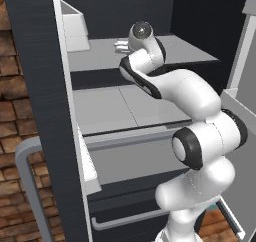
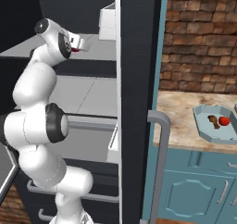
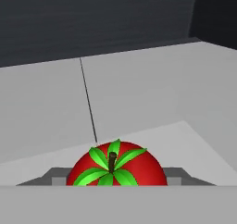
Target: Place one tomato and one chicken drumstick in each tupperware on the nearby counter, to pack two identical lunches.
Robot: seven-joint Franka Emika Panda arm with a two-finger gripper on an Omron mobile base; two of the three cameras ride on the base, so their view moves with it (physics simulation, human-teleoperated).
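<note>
The arm is reaching into the open black fridge, toward the upper middle of the left base view, and the gripper [image 3: 115, 183] is closing around a tomato [image 3: 116, 165] sitting at the bottom centre of the hand view, a dark finger tip [image 3: 58, 177] showing just beside it on each side. From where I am standing the jaws look settled partway in against its flanks, so I judge it gripped, though the contact itself is hidden. The worry from here is the pull-out: the tomato is round, glossy and smooth-skinned, and a hold on its curved sides could let it roll or squirt free onto the grey shelf [image 3: 139, 93] if the hand is tilting while retreating; the wrist could also be clipping the fridge door edge [image 2: 132, 79], which stands in the centre of the right base view. The shelf is flat, matte grey with a thin dark seam. At the right of that view a pale blue-grey tupperware [image 2: 202, 113], shallow with cut-off corners, is resting on the beige marbled counter [image 2: 178, 112], holding a brown drumstick [image 2: 213, 121] and a red tomato [image 2: 224, 121] close together.
</note>
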